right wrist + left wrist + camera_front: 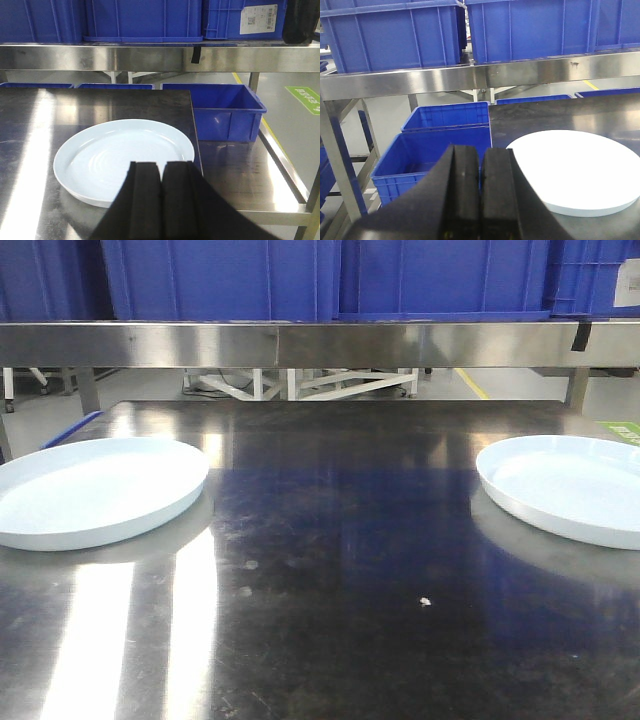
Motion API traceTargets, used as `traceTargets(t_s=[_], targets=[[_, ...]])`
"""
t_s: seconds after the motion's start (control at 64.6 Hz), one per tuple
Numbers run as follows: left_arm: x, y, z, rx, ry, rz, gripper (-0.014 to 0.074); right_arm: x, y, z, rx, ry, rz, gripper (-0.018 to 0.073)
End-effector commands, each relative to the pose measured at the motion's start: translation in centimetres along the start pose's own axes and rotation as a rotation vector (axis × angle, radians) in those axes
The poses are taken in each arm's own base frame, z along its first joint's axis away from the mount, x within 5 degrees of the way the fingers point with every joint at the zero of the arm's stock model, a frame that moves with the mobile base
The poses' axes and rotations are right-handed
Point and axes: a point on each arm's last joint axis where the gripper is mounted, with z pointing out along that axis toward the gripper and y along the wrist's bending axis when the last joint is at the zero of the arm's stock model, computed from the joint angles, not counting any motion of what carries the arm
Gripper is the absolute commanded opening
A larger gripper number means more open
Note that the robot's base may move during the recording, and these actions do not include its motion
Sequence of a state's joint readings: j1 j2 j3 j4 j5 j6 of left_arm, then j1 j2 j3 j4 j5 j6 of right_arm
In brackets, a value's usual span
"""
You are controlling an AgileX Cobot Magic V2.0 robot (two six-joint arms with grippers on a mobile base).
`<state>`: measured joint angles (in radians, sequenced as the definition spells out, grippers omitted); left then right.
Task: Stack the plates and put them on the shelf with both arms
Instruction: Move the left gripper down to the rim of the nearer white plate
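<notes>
Two pale blue-white plates lie apart on the dark steel table point(330, 540). The left plate point(90, 490) sits at the table's left edge and shows in the left wrist view point(575, 170). The right plate point(570, 485) sits at the right edge and shows in the right wrist view point(120, 157). My left gripper point(480, 152) is shut and empty, hanging near and left of the left plate. My right gripper point(161, 167) is shut and empty, above the near rim of the right plate. Neither gripper shows in the front view.
A steel shelf point(320, 343) runs above the table's far side, carrying blue bins point(230, 280). More blue bins stand on the floor left of the table point(435, 150) and on a lower shelf to the right point(225, 112).
</notes>
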<state>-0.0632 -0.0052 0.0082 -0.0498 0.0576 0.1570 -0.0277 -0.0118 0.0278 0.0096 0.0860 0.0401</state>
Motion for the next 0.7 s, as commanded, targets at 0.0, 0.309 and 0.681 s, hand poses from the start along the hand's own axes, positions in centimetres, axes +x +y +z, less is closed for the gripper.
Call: traceTargets(t_s=[0.0, 0.309, 0.681], targets=[[-0.80, 0.13, -0.21, -0.016, -0.104, -0.010, 0.0082, -0.81, 0.01, -0.17, 0.001, -0.102, -0.013, 0.0055], [-0.81, 0.13, -0.21, -0.017, -0.106, -0.010, 0.0082, -0.81, 0.01, -0.17, 0.001, -0.102, -0.013, 0.0055], [-1.22, 0.19, -0.27, -0.019, -0.127, -0.012, 0.0082, -0.81, 0.01, -0.17, 0.001, -0.102, -0.013, 0.0055]])
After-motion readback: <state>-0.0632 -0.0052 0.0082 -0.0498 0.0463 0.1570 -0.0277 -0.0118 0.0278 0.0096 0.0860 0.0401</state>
